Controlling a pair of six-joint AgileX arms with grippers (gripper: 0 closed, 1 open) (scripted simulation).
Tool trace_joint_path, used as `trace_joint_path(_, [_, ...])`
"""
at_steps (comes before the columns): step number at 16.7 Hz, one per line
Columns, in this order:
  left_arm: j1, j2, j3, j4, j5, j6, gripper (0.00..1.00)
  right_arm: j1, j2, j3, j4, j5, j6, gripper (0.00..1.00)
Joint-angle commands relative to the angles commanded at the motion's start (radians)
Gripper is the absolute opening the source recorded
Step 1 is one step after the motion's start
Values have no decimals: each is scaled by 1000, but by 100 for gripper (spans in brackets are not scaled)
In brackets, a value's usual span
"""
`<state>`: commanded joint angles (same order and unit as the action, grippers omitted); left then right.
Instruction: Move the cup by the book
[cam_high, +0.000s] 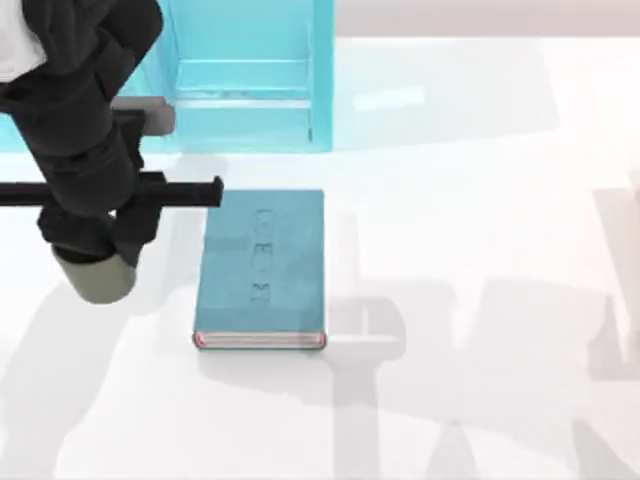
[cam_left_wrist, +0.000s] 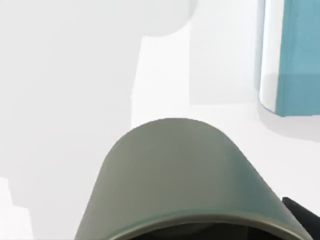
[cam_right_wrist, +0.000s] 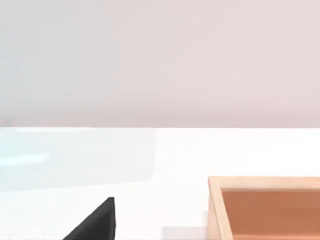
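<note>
One cup (cam_high: 100, 277), olive-grey and cylindrical, hangs under the left tool (cam_high: 95, 262) at the left of the counter (cam_high: 480, 200), just left of the book (cam_high: 262, 268) and apart from it. The arm hides the tool's fingers from above, but they grip the cup. In the left wrist view the cup wall (cam_left_wrist: 185, 175) looms large, with the book's white page edge (cam_left_wrist: 272, 55) beyond it.

One teal book lies flat, cover up. One light-blue shelf unit (cam_high: 245, 75) stands behind it at the counter's far edge.

The right wrist view shows one shallow wooden box (cam_right_wrist: 265, 207) on the white counter, with nothing visible inside.
</note>
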<state>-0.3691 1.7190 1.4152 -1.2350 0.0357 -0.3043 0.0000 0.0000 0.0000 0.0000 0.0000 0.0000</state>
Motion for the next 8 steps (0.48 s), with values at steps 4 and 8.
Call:
trace_joint_path(4, [-43,-2,18,3,-5,-86,0,0,0,0,0,0,0,100])
trace_joint_path(8, [-39,-2,15,3,-4,-84,0,0,0,0,0,0,0,100])
